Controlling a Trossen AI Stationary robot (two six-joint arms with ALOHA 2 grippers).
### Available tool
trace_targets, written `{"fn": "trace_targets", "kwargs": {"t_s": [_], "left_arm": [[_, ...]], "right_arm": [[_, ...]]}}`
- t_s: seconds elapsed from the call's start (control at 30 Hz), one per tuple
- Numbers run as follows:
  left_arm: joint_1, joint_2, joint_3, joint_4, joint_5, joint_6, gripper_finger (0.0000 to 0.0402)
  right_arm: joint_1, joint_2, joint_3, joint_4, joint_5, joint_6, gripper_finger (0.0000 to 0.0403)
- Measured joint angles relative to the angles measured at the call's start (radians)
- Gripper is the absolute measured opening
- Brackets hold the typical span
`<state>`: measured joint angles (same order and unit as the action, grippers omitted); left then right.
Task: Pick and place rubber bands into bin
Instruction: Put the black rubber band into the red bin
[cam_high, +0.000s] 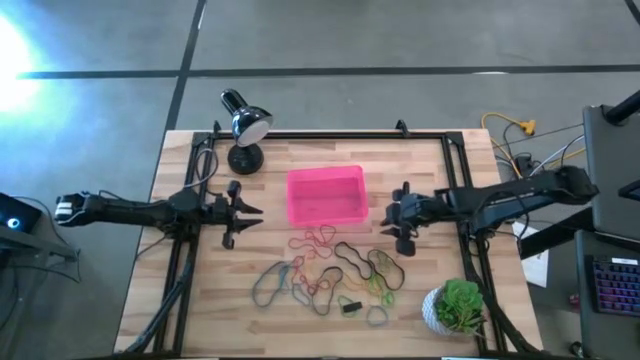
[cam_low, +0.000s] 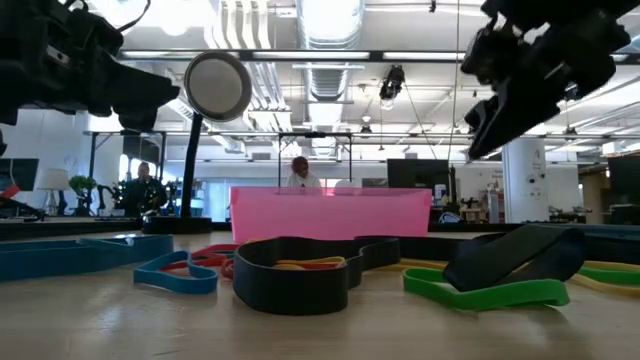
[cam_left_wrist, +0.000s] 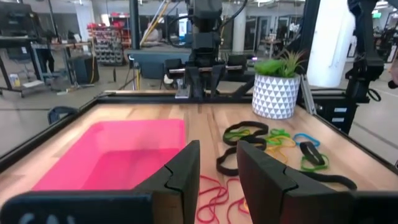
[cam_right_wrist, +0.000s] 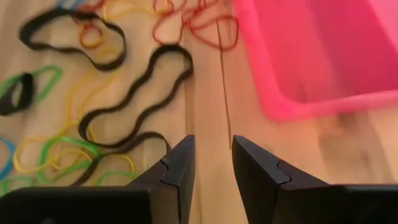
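Left gripper: just beside the bin's left wall, above the tabletop, fingers parted by a narrow gap, holding nothing.
Right gripper: just beside the bin's right wall, fingers likewise slightly apart, empty.
Bin: between the two grippers, apparently empty.
Rubber bands: scattered on the tabletop in front of the bin, near the plant pot.
Progress: apparently nothing binned; whole pile left.

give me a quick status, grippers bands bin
Left gripper and right gripper flank the bin, jaws parted, empty. Rubber bands all on the table. Nothing in the way.
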<state>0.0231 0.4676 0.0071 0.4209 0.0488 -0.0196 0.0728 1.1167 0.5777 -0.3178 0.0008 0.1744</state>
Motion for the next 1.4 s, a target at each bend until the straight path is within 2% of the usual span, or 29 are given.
{"fn": "trace_targets", "kwargs": {"t_s": [0.17,0.37,0.57,0.7,1.07,1.4], "left_arm": [[0.000,0.021,0.000,0.030,0.000,0.000,0.0091],[0.000,0.047,0.000,0.035,0.000,0.000,0.0091],[0.000,0.072,0.000,0.051,0.000,0.000,0.0091],[0.000,0.091,0.000,0.079,0.000,0.000,0.0091],[0.000,0.141,0.000,0.113,0.000,0.000,0.0091],[0.000,0.183,0.000,0.146,0.000,0.001,0.0091]], "right_arm": [[0.025,0.091,-0.005,0.000,-0.007,0.057,0.0096],[0.111,0.191,-0.002,0.020,-0.032,0.124,0.0096],[0.174,0.261,0.012,0.088,0.022,0.153,0.0095],[0.185,0.295,0.024,0.093,0.078,0.160,0.0095],[0.185,0.344,0.024,0.102,0.132,0.167,0.0095],[0.185,0.398,0.023,0.143,0.135,0.166,0.0094]]}}
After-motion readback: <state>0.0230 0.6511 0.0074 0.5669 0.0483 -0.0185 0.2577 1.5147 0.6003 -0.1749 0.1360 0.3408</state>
